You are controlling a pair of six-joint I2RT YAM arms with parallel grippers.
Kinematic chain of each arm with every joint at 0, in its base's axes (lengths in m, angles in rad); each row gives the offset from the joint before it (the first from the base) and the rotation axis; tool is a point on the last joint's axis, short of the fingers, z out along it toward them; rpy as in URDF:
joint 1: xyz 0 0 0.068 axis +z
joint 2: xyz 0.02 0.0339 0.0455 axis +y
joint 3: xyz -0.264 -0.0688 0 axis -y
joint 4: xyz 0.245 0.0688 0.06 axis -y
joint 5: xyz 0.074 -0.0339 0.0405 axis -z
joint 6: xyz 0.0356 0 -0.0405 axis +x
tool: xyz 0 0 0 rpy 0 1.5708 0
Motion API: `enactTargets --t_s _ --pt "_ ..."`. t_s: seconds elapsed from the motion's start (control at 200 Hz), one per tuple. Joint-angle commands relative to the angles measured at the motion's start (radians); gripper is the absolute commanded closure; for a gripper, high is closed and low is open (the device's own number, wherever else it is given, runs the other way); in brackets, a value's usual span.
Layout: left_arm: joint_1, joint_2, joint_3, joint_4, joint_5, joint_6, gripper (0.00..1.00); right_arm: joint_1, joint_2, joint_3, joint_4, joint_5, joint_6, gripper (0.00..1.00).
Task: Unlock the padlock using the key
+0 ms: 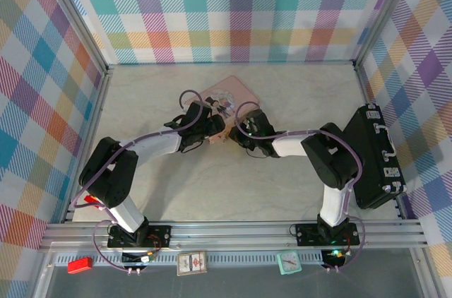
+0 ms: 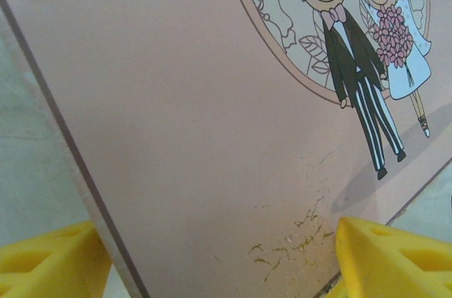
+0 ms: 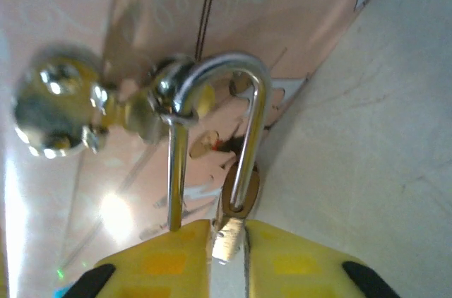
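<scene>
While wide-spread left fingers (image 2: 49, 263) clamp the tin (image 2: 198, 135), right fingers (image 3: 296, 259) pinch probably the key (image 3: 227, 243); padlock (image 3: 253, 111) shackle lengthwise dead ahead.

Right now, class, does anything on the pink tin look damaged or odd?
Yes. In the left wrist view, the pink tin has scratches where paint has flaked, near its edge below the cartoon couple.

No text, label, brand or number is legible anywhere.
</scene>
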State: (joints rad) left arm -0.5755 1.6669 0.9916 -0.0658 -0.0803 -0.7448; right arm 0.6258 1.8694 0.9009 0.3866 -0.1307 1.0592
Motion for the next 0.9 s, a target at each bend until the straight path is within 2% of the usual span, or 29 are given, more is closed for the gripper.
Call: enactTargets --t_s 0.0,0.29,0.39,0.585,0.685,0.895 --pt "-0.020 0.019 -0.029 -0.064 0.031 -0.004 0.20 -0.025 -0.007 -0.010 0.069 -0.023 0.031 0.82" --pt "-0.023 0.017 -0.034 -0.062 0.010 -0.022 0.20 -0.075 -0.002 -0.039 0.100 -0.040 0.054 0.83" --pt "-0.023 0.017 -0.029 -0.065 0.008 -0.019 0.20 -0.075 -0.012 -0.056 0.094 -0.041 0.036 0.80" --pt "-0.023 0.015 -0.032 -0.057 0.008 -0.023 0.20 -0.075 0.021 -0.088 0.237 -0.106 0.006 0.76" --pt "-0.023 0.017 -0.032 -0.057 0.010 -0.023 0.20 -0.078 0.028 -0.092 0.301 -0.120 -0.053 0.75" --pt "-0.023 0.012 -0.041 -0.054 0.009 -0.025 0.20 -0.094 0.047 -0.084 0.300 -0.138 -0.131 0.76"
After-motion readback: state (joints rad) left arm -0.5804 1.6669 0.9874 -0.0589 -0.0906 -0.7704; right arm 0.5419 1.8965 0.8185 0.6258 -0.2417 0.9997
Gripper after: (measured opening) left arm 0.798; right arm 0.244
